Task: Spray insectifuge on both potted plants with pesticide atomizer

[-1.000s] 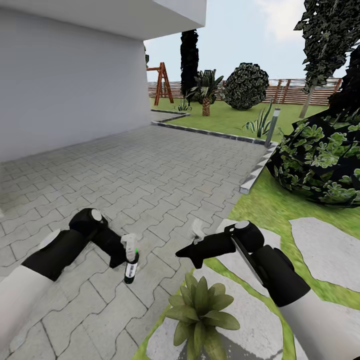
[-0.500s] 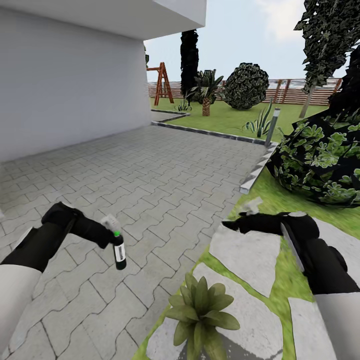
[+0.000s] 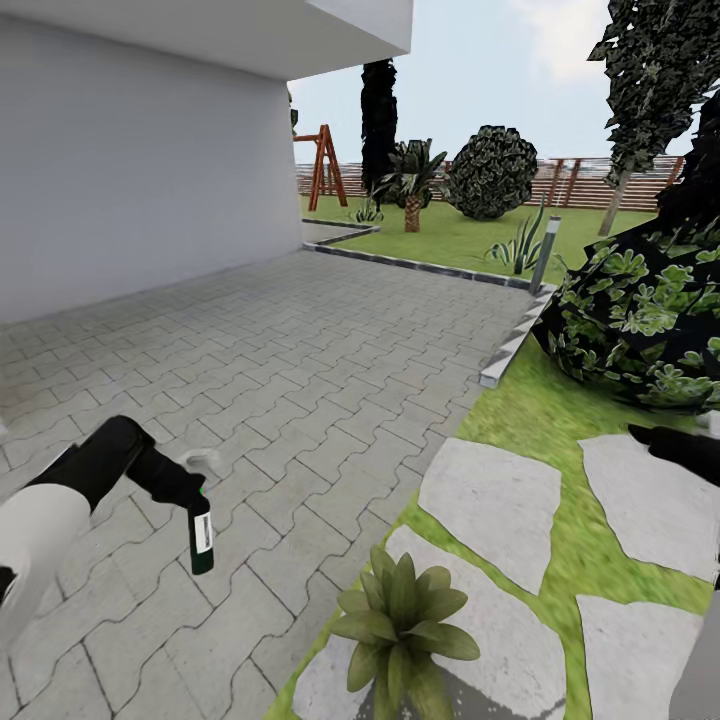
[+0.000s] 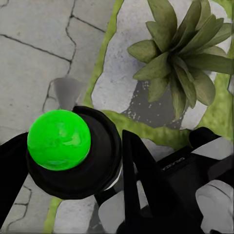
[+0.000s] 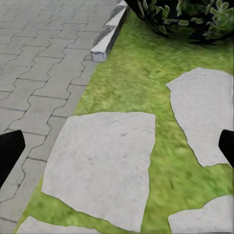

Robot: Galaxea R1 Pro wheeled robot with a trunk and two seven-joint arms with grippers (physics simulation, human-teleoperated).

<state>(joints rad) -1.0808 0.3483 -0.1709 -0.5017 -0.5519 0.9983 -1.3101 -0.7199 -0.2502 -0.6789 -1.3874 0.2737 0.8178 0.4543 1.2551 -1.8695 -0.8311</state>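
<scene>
While gripped, pesticide atomizer (image 3: 201, 533) near potted plant (image 3: 398, 625), apart.

Head view: high, facing forward and down across grey paving (image 3: 330, 330) to lawn (image 3: 530, 410), white wall (image 3: 130, 170) and distant fence (image 3: 580, 185).

Left wrist view: close, looking steeply down past the atomizer (image 4: 68, 151) in the left gripper (image 4: 97, 185) onto a potted plant (image 4: 183, 53) at a stepping stone's (image 4: 122, 73) edge; the head view shares that plant (image 3: 400, 620).

Right wrist view: well above the ground, facing forward and steeply down on paving, lawn (image 5: 146, 73) and stepping stones between right gripper (image 5: 117, 146) fingertips (image 5: 9, 148); shares the kerb (image 5: 109, 36) end and big stone (image 5: 102, 161) with the head view.
</scene>
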